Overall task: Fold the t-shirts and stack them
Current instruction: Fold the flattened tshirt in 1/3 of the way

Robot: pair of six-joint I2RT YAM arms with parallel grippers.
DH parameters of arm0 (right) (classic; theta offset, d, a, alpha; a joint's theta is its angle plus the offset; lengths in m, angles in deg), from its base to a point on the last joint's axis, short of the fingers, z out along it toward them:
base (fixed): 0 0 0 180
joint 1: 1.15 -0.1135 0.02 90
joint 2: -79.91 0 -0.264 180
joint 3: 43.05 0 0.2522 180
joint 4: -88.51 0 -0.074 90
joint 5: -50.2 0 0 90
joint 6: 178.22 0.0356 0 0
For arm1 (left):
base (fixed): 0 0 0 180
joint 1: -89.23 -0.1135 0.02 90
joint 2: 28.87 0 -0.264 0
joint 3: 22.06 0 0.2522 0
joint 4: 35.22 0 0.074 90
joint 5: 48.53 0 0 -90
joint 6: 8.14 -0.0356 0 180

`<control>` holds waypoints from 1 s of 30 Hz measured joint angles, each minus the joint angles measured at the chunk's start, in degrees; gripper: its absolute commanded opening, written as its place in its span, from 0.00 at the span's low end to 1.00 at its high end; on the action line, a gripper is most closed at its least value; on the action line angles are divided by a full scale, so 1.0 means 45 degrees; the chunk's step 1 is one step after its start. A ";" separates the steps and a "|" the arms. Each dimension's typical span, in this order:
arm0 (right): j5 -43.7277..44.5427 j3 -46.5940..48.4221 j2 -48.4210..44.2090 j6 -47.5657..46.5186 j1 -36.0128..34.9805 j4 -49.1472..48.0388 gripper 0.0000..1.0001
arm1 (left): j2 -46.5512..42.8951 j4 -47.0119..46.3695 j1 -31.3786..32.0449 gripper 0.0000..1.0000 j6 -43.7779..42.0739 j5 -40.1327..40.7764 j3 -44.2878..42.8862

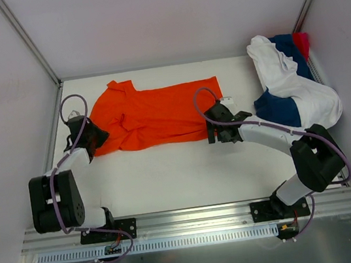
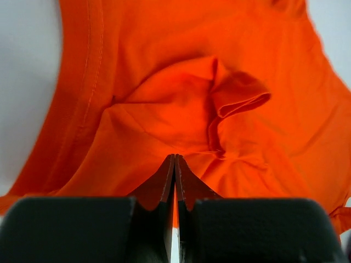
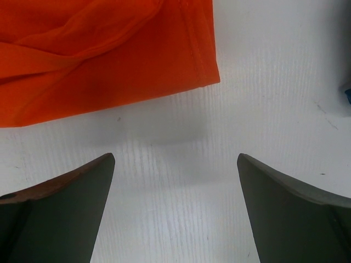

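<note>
The left end effector (image 2: 174,160) is clenched on bunched cloth of the orange t-shirt (image 1: 153,115). The right end effector (image 3: 175,159) is released over the tabletop (image 3: 263,82), just beside that shirt's hem corner. The white t-shirt (image 1: 294,84) and the navy t-shirt (image 1: 278,108) lie heaped at the far right.

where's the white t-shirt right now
In the top view, the white t-shirt lies at the far right, draped over the navy t-shirt.

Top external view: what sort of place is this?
Probably a lab robot test cell, not a home or shop: a white table boxed in by blank panel walls, an aluminium rail along its near edge, and an orange t-shirt plus a heap of shirts on it.
</note>
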 measured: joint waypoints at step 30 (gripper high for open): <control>0.0690 0.0044 -0.0005 -0.0063 -0.0097 0.0695 0.99 | 0.0189 0.4454 -0.0831 0.04 -0.1268 0.5343 -0.1418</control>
